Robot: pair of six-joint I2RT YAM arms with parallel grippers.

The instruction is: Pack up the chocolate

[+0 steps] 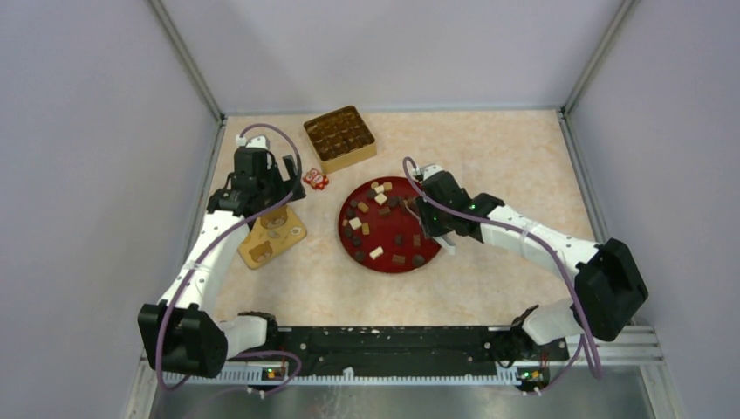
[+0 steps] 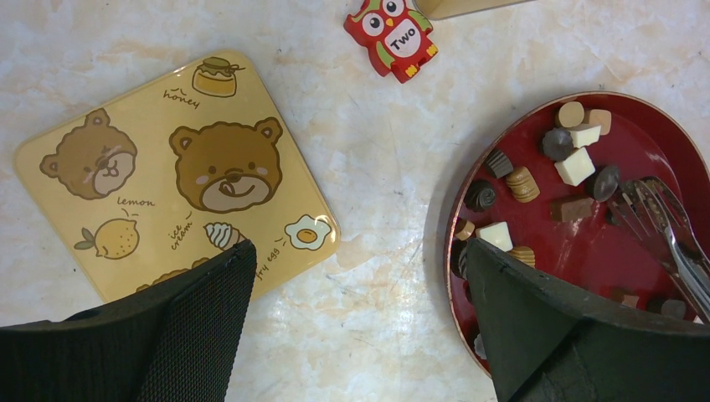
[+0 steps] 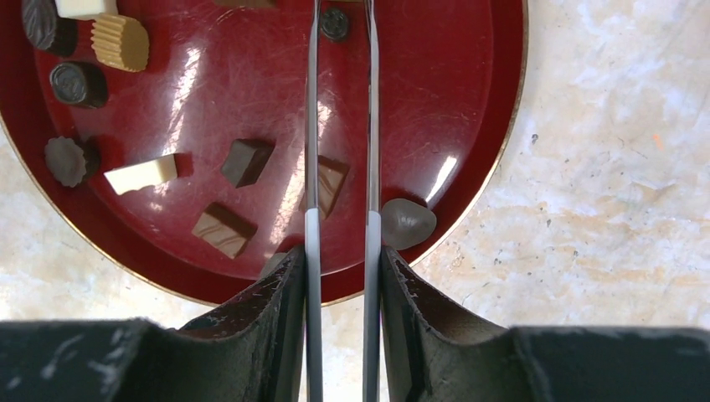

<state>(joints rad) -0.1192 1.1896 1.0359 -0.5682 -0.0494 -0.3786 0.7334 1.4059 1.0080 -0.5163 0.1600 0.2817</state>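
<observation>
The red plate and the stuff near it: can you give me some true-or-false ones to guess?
1. The chocolates lie on a red plate. True.
2. The right gripper holds metal tongs over the plate. True.
3. The left gripper is squeezing the bear lid. False: it is open, above the lid's edge, holding nothing.
4. The gold box sits on the plate. False: it stands apart on the table, beyond the plate.
</observation>
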